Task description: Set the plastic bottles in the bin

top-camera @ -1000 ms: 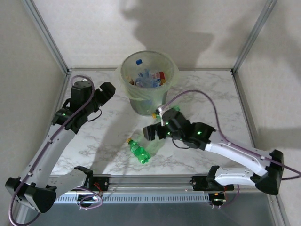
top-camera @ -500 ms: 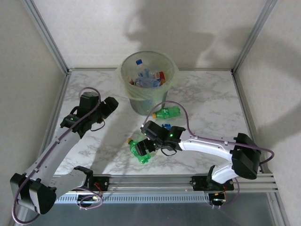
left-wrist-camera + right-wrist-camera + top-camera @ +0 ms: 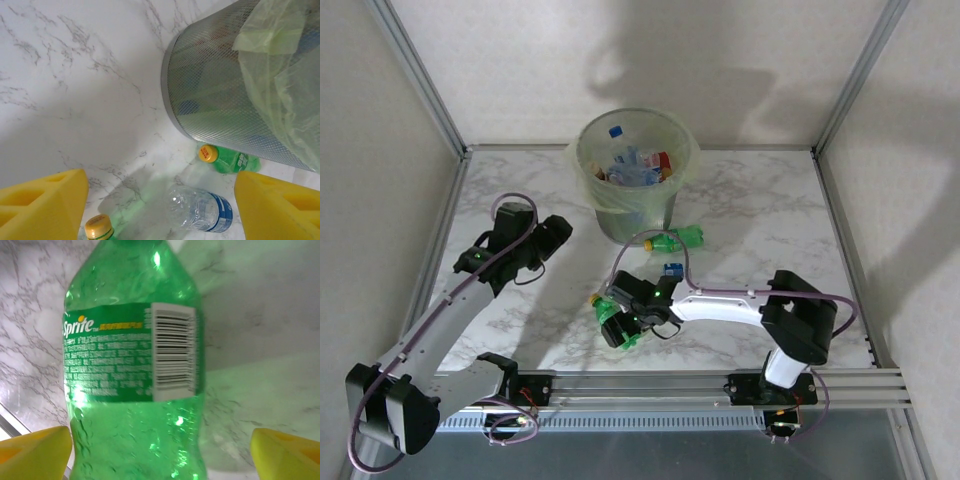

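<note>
The bin (image 3: 635, 200), a round, translucent pale-green bucket with a thin liner (image 3: 582, 160) folded over its rim, stands at the middle of the worktop's (image 3: 770, 220) far edge. It holds a jumble of bottles (image 3: 635, 165) with blue, red and white showing among them. In the left wrist view its wall (image 3: 220, 100) looks like fine grey mesh with the liner hanging crumpled down one side. Three bottles lie on the marble in front of it. A green Sprite bottle (image 3: 606, 310) with a yellow cap lies on its side near the middle of the near edge. The right wrist view shows its dimpled green body (image 3: 135, 370), a green label with white lettering and a white barcode panel. The right gripper (image 3: 623, 320) is down over this bottle with its jaws open. The yellow pads (image 3: 32, 450) stand on either side of the body; the right one is clearly apart from it, and I cannot tell if the left one touches. A second green bottle (image 3: 678, 240), also yellow-capped, lies on its side just beside the bin's base. A clear bottle (image 3: 672, 270) with a blue label lies between the two green ones, crinkled and see-through in the left wrist view (image 3: 202, 207). The left gripper (image 3: 552, 235) hangs over the left part of the worktop, near the bin, with its jaws wide open and nothing between the pads (image 3: 42, 205).
</note>
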Controlling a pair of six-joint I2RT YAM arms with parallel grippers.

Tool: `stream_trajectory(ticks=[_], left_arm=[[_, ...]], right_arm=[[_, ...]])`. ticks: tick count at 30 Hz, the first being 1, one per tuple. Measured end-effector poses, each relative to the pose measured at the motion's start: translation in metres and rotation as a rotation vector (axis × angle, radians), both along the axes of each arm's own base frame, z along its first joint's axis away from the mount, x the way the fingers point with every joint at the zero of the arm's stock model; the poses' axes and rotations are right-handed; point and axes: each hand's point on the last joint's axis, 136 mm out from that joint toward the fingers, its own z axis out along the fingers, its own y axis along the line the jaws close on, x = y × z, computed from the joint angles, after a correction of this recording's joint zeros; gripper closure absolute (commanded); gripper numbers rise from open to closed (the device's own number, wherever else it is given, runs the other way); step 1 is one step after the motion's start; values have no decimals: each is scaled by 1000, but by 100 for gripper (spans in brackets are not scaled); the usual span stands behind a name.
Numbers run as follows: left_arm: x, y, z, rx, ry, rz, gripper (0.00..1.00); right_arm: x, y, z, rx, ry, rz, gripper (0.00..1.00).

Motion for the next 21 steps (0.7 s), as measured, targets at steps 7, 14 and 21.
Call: stream_trajectory(ticks=[7, 14, 21], left_arm=[[0, -3, -6, -17, 11, -3, 24], [1, -6, -12, -31, 20, -9, 25], [-3, -5, -21, -29, 42, -9, 25]], right_arm=[[-3, 6, -12, -28, 12, 18, 15], [-3, 6, -13, -30, 9, 19, 24], [2, 9, -11, -20, -17, 8, 31]])
